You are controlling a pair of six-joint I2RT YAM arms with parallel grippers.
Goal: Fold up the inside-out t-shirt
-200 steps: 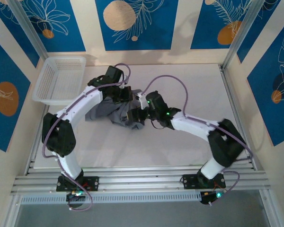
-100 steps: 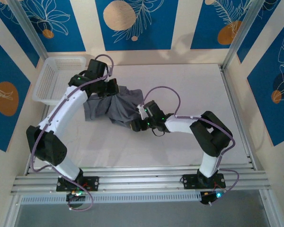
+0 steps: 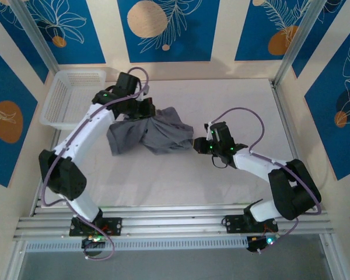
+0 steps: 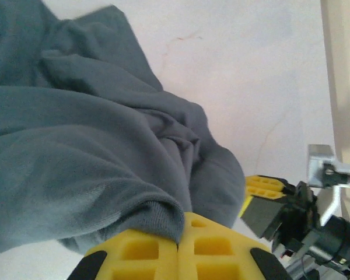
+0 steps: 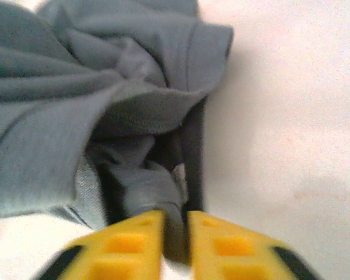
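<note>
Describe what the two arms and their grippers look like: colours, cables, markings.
Both arms match: the left arm and right arm have white links between bulky black joints, each trailed by a looping lilac cable. Small green lights glow at the wrists. The fingers are yellow blocks moulded with square recesses, with black patches at their outer edges.

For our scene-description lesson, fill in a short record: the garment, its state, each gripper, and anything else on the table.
garment: plain slate-grey soft-cloth t-shirt
state: crumpled in a heap on the white table, not folded
left gripper: shut on the shirt's far edge
right gripper: shut on a bunch of cloth at its right edge
other: white plastic mesh basket, far-left corner, apart from the shirt
</note>
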